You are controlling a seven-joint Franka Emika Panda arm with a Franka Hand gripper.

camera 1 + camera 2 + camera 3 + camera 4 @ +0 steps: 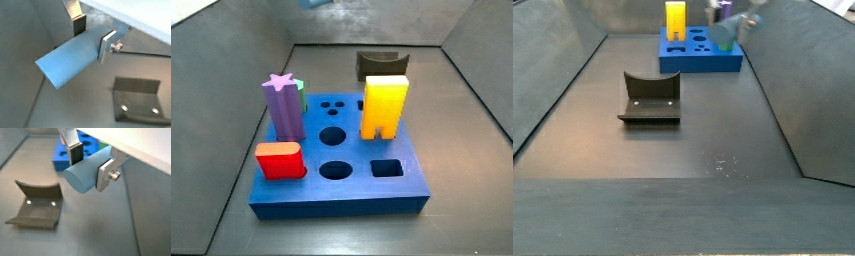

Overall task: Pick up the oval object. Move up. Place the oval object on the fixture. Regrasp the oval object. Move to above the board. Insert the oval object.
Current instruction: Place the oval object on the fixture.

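Observation:
My gripper (90,167) is shut on the oval object (81,177), a smooth grey-blue peg held near one end and sticking out sideways between the silver fingers; it also shows in a wrist view (70,62). In a side view the gripper (731,22) hangs in the air with the peg (726,38), over the floor in front of the blue board (700,60). The dark fixture (649,97) with its U-shaped notch stands on the floor on the near side of the board, empty; it shows in both wrist views (137,100) (37,203). The board (338,165) has open holes in its top.
On the board stand a purple star-topped peg (283,105), a red block (279,160) and a yellow arch block (385,105). Grey bin walls (553,70) slope up on both sides of the dark floor (673,150).

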